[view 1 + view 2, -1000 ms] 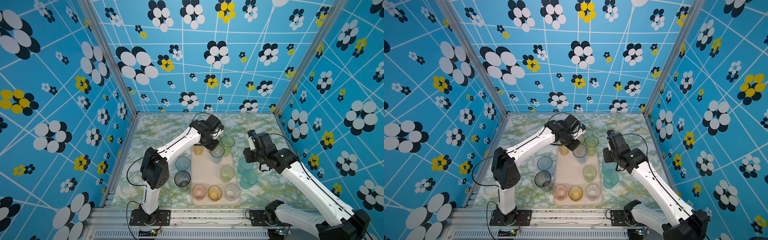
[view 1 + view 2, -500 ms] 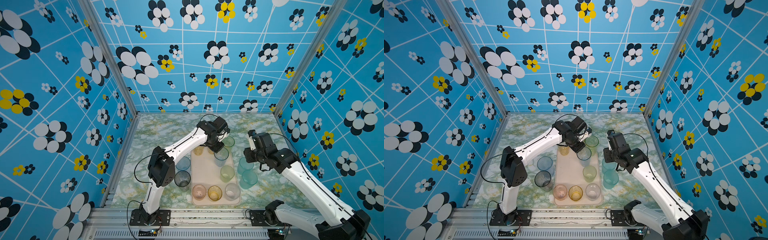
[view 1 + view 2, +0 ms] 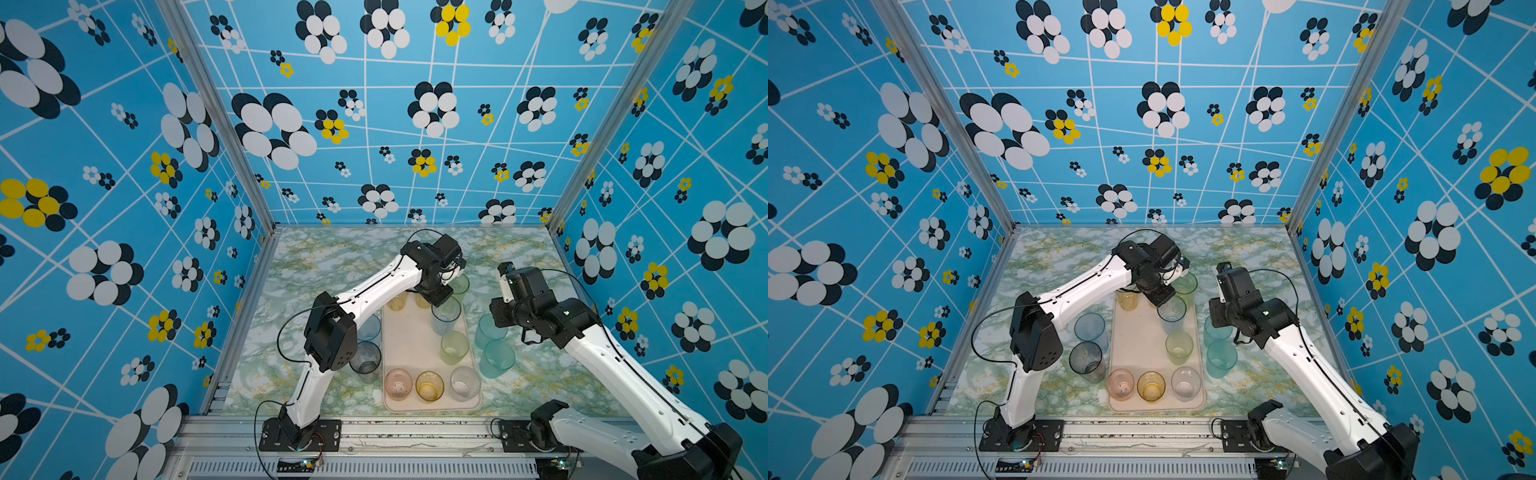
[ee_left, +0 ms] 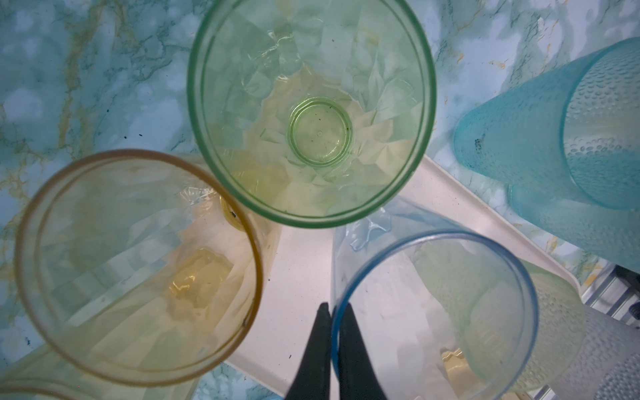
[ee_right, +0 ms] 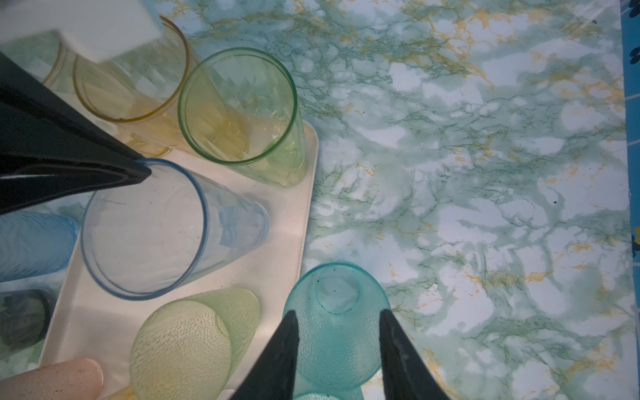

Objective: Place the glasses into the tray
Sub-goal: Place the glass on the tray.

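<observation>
My left gripper is shut on the rim of a clear glass with a blue rim, one finger inside and one outside. That glass hangs over the back right part of the cream tray. Pink, amber, clear, yellow-green and green glasses stand in the tray. My right gripper is open above a teal glass standing on the table beside the tray; its fingers cover the glass's two sides.
A second teal glass stands nearer the front, right of the tray. A blue glass and a grey glass stand left of it, by my left arm's elbow. Two amber glasses crowd the tray's back edge. Patterned walls enclose the marbled table.
My left arm has carried the blue-rimmed glass toward the front and right over the tray. The right arm has stayed where it was.
</observation>
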